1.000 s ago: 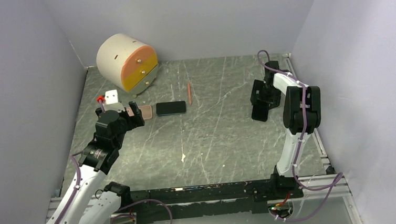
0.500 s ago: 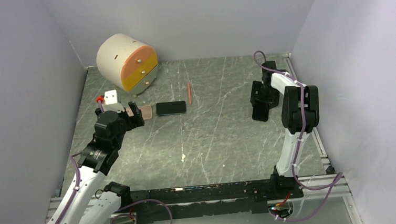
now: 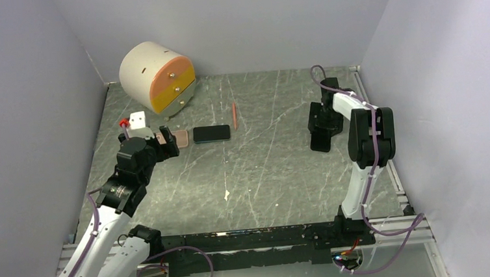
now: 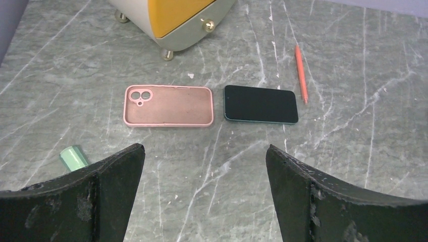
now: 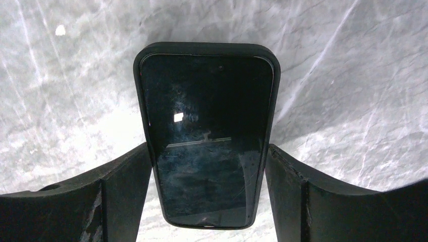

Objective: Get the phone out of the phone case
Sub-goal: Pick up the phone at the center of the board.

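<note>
My right gripper is shut on a phone in a black case, one finger on each long side, holding it at table level. In the top view this gripper is at the right, with the cased phone below it. An empty pink phone case lies flat beside a bare dark phone at the left centre; both also show in the top view, the case and the phone. My left gripper is open and empty, just short of the pink case.
A round cream cabinet with orange and yellow drawers stands at the back left. A red pen lies behind the bare phone. A white block and a green cylinder are near my left gripper. A white scrap lies mid-table.
My right gripper has shifted slightly left and to the front with the black-cased phone. My left arm and the things on the table have not moved.
</note>
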You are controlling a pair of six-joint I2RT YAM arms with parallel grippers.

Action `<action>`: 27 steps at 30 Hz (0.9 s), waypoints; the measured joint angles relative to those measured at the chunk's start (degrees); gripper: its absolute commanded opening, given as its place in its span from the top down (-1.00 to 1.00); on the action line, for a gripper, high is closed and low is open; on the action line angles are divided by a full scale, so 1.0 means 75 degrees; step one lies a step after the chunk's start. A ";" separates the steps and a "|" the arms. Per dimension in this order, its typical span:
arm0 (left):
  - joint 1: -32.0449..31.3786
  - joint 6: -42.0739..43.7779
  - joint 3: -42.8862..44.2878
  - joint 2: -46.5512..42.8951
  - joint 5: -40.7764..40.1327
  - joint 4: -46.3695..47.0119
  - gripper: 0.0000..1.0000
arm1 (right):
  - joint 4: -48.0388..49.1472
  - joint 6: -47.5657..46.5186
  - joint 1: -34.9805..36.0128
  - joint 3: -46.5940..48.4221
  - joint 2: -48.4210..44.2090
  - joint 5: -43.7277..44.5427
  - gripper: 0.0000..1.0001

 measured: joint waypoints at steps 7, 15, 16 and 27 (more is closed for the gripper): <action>0.0000 -0.0114 0.0000 0.0157 0.0548 -0.0012 -0.89 | 0.0000 -0.0102 0.0603 -0.0493 -0.0385 -0.0140 0.05; 0.0000 -0.0746 0.0128 0.0746 0.1696 -0.0178 -0.89 | -0.0108 -0.0329 0.2025 -0.1107 -0.1224 -0.0583 0.20; 0.0000 -0.0839 0.0166 0.0833 0.1833 -0.0184 -0.89 | -0.0087 -0.0367 0.2101 -0.1131 -0.1332 -0.0667 0.21; 0.0000 -0.2104 0.0274 0.1725 0.3418 -0.0055 -0.89 | 0.0688 -0.0959 0.3998 -0.1230 -0.2451 -0.1588 0.28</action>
